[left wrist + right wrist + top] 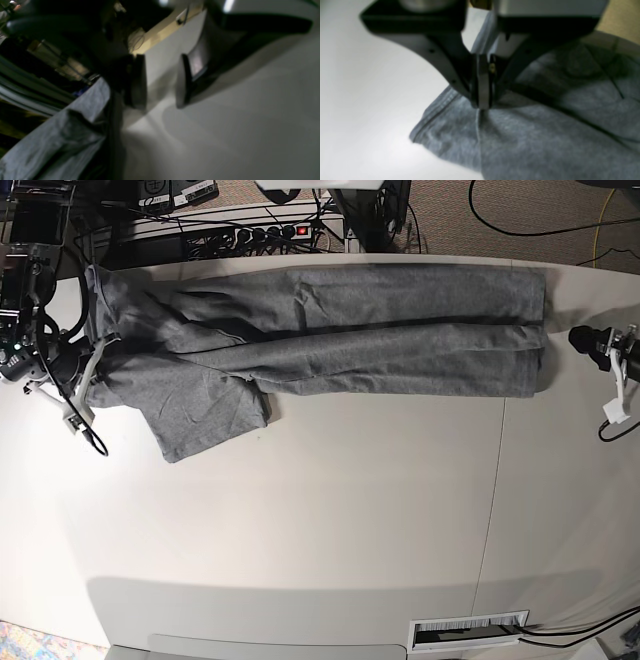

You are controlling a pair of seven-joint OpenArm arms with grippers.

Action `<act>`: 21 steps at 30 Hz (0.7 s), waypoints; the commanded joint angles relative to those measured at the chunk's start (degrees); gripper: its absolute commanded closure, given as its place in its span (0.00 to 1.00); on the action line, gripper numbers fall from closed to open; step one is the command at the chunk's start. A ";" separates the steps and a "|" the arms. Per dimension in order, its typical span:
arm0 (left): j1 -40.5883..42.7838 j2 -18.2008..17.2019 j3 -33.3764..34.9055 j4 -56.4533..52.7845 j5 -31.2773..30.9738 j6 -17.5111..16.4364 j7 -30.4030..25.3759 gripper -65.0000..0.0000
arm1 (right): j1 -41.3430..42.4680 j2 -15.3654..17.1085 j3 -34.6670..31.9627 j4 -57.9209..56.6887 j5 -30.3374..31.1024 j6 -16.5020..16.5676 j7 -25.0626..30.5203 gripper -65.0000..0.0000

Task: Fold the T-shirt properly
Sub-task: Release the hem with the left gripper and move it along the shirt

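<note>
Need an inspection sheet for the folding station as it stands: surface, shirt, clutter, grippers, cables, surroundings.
Surface: white table, bare in front of the cloth; a slotted vent at the near edge.
Job's things: grey T-shirt laid in a long band across the far side, one sleeve sticking out toward the near edge.
Clutter: nothing seen on the table.
Grippers: right gripper shut on the T-shirt near a stitched hem; left gripper open, jaws apart over bare table, cloth beside it.
Cables: loose leads off the right arm; a black cable at the left arm.
Surroundings: power strip and wiring behind the table; carpet beyond.
</note>
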 commanded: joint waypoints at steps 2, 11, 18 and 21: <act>-0.63 -1.92 -0.24 2.01 0.47 0.14 -2.21 0.64 | 0.07 1.42 0.81 0.74 -0.09 -0.33 1.01 1.00; -0.61 0.22 -0.24 16.68 0.47 0.14 -8.83 0.83 | -0.24 1.31 0.81 0.72 -4.46 -0.35 0.81 1.00; -0.35 5.66 -0.24 25.51 0.47 0.14 -8.13 0.96 | -0.24 1.33 0.81 0.68 -8.15 -0.37 0.26 1.00; 0.07 9.09 -0.24 25.90 0.47 0.14 -6.12 0.96 | -0.24 1.33 0.81 0.68 -8.31 -0.46 0.98 0.77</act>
